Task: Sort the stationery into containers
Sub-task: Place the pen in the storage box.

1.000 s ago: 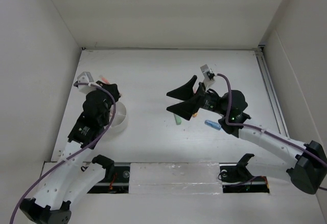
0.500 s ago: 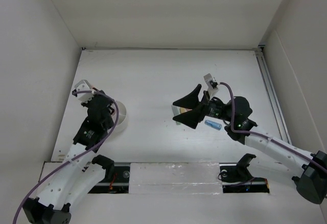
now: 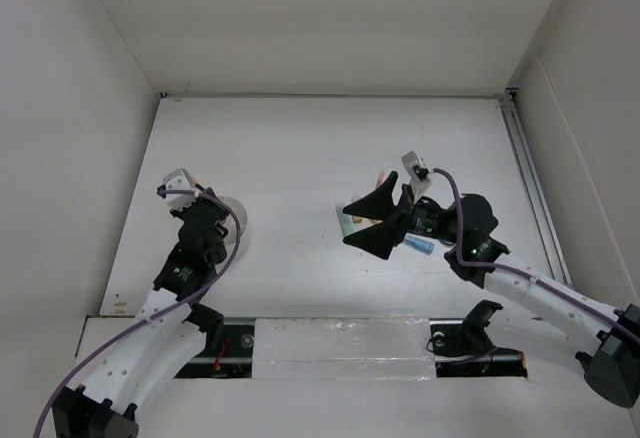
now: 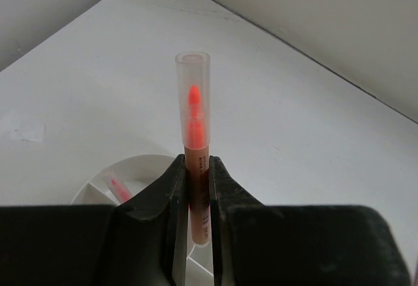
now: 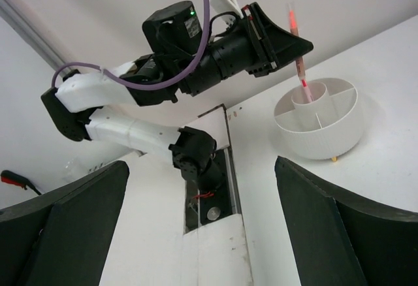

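My left gripper is shut on an orange marker with a clear cap and holds it upright over the round white tub. The right wrist view shows that marker above the tub's central cup. A pink pen stands in the tub. My right gripper is open and empty, high over the table, with a green marker just left of its fingers and a blue marker to its right. The scissors are out of view.
The left arm mostly hides the tub in the top view. A small red item lies beyond my right gripper. A tiny yellow-orange bit sits at the tub's foot. White walls enclose the table; a rail runs along the right side.
My left gripper has shifted with the orange marker to over the tub. My right gripper has moved nearer and lower, beside the green marker, still open.
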Robot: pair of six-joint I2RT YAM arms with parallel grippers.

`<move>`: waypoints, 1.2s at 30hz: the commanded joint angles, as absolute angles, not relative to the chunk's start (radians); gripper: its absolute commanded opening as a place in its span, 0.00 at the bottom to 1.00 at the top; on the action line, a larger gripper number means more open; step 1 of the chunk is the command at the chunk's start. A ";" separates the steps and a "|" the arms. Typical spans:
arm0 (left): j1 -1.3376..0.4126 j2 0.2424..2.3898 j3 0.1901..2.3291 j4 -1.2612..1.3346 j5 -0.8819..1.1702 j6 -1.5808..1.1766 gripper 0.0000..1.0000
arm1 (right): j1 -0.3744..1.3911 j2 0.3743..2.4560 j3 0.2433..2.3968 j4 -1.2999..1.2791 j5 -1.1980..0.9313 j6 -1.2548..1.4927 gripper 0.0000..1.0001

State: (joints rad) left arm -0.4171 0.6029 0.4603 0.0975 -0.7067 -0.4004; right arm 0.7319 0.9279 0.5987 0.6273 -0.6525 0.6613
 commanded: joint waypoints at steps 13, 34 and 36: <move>-0.416 0.532 0.327 0.221 -0.775 -0.413 0.00 | 0.742 0.865 0.557 0.649 -0.627 0.638 1.00; -0.416 0.595 0.272 0.305 -0.787 -0.423 0.14 | 0.761 0.827 0.555 0.571 -0.589 0.611 1.00; -0.416 0.595 0.272 0.293 -0.787 -0.423 0.16 | 0.761 0.818 0.555 0.562 -0.578 0.611 1.00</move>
State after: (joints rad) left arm -0.4171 0.6109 0.2790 0.2565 -0.7654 -0.4194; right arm 0.7540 0.8379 0.5411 0.5495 -0.6003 0.6308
